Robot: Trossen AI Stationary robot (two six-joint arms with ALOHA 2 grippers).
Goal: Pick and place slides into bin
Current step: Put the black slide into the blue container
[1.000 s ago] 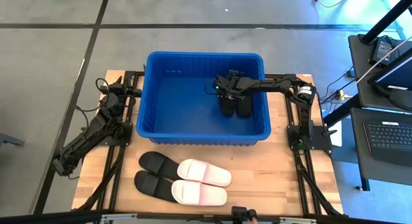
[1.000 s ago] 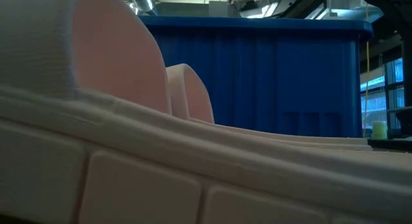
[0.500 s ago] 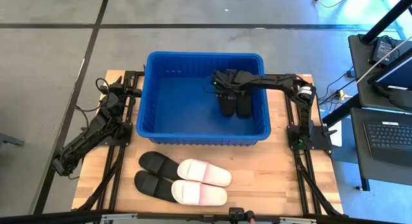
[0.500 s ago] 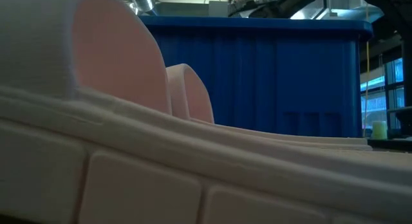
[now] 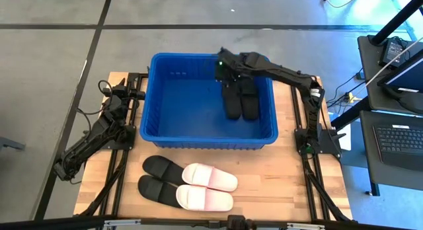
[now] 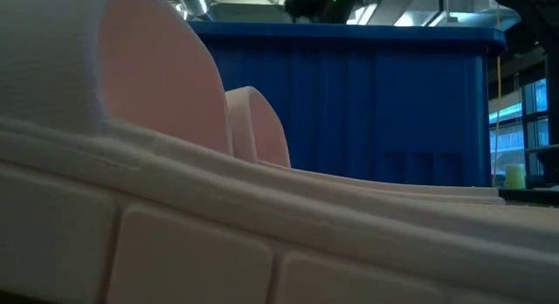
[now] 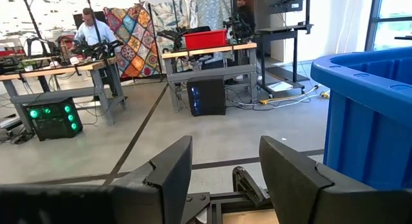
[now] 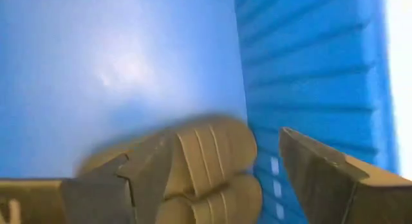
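The blue bin stands at the table's far middle. Two black slides lie side by side on its floor at the right; they also show in the right wrist view. My right gripper hangs open and empty above the bin's far right part, over those slides. Two more black slides and two white slides lie on the table near the front. My left gripper is open and empty at the table's left.
In the low view a white slide fills the foreground in front of the bin's wall. Bare wooden table lies right of the slides. Desks with a laptop stand beyond the table's right edge.
My right gripper has gone up out of the bin and toward the table's far edge, away from the two black slides, which stay on the bin's floor.
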